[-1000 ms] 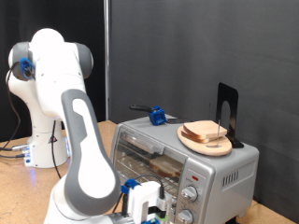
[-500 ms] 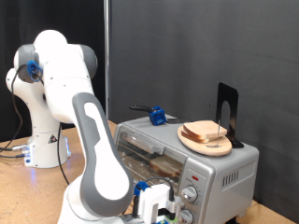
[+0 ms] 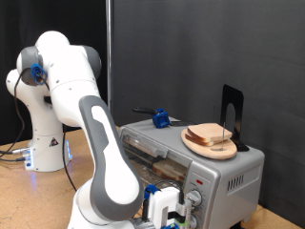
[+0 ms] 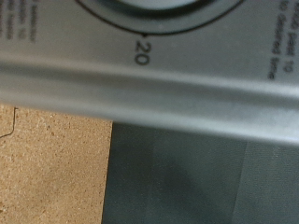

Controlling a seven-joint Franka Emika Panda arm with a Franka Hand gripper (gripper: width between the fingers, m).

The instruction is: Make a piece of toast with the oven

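Observation:
The silver-grey toaster oven [image 3: 232,174] stands at the exterior view's lower right. A brown slice of toast [image 3: 170,168] shows behind its glass door. Another piece of toast [image 3: 212,135] lies on a round wooden plate [image 3: 197,145] on top of the oven. My gripper [image 3: 179,212] is low at the oven's front, right by the two round knobs [image 3: 195,198]. Its fingers are hidden by the hand. The wrist view shows the oven's front panel [image 4: 168,89] very close, with a dial edge and the mark "20" [image 4: 142,47]. No fingers show there.
A blue object [image 3: 161,119] and a black upright stand [image 3: 232,113] sit on the oven's top. The white arm base [image 3: 43,143] stands at the exterior view's left on the wooden table [image 4: 47,168]. A black curtain hangs behind.
The arm has swung towards the exterior view's right, bringing the hand closer to the oven's knobs. The toast and plate have not moved.

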